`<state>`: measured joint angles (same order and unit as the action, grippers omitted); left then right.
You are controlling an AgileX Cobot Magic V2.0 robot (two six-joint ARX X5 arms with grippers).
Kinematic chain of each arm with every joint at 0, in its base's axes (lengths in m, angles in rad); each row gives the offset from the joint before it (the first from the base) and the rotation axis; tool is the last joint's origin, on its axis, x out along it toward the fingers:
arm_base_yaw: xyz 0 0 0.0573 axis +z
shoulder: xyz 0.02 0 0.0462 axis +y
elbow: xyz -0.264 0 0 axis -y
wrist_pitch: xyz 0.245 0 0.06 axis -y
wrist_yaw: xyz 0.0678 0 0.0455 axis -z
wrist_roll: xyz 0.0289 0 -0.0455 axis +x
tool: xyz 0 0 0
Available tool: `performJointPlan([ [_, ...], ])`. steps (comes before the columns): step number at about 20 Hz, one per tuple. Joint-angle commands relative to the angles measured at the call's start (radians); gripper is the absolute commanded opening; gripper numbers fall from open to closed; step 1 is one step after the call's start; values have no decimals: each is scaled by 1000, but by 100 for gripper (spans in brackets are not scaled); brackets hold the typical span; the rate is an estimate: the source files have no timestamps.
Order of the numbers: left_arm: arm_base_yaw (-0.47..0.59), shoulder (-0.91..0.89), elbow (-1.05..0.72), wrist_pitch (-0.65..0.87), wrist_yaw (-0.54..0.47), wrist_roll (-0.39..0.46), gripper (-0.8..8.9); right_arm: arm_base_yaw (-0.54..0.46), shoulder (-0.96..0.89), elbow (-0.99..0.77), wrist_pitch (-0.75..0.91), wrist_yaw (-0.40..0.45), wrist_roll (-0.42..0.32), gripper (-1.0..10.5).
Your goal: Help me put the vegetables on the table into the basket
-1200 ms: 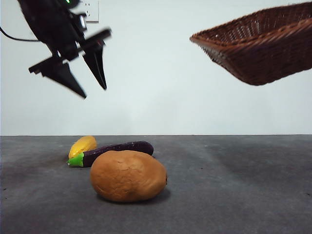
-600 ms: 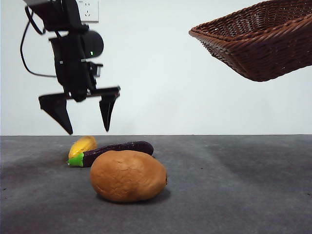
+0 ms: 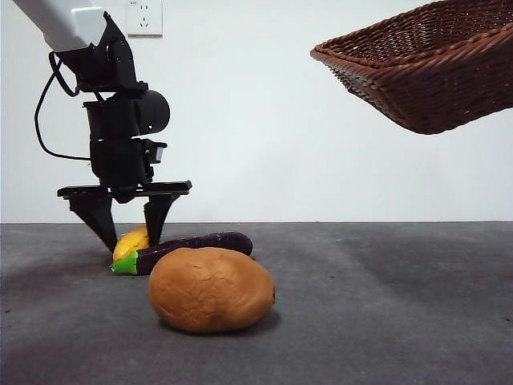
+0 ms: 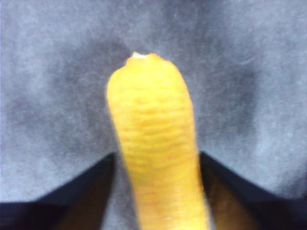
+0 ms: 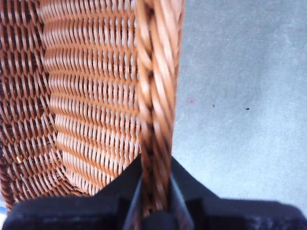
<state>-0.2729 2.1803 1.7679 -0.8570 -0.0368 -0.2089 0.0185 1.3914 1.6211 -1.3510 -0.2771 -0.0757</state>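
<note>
My left gripper (image 3: 130,237) is low at the table (image 3: 385,305), open, with one jaw on each side of the small yellow oval piece (image 3: 128,245). In the left wrist view the yellow piece (image 4: 153,139) lies between the jaws of that gripper (image 4: 157,155) with thin gaps. The purple eggplant (image 3: 200,243) lies just beside it. The tan potato (image 3: 211,289) sits nearer the camera. My right gripper (image 5: 156,165) is shut on the braided rim of the wicker basket (image 5: 153,96). The basket (image 3: 433,72) hangs tilted in the air at the upper right.
The dark grey table (image 5: 240,96) stretches bare under the raised basket. A white wall with a power outlet (image 3: 144,16) stands behind. The left arm's cable (image 3: 40,120) loops beside its wrist.
My left gripper has come down from high at the left to the table, its jaws now straddling the yellow piece. The basket has stayed raised, shifting only slightly.
</note>
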Motion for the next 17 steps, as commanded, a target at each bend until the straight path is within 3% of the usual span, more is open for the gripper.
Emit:
performJointPlan([
  [1,1,14,-5,0,0,12,-9,1,-9,-3,11,-11,-4,-16],
  [6,1,-11,40,-68,69,14,-9,1,-6,-3,12,-11,-2,-16],
  [10,-5,-118,94,-118,187,29,-9,3,0,-6,12,1,55,-16],
  [17,-146,-383,94,-93,365,29,-9,63,63,-53,25,150,139,-16],
])
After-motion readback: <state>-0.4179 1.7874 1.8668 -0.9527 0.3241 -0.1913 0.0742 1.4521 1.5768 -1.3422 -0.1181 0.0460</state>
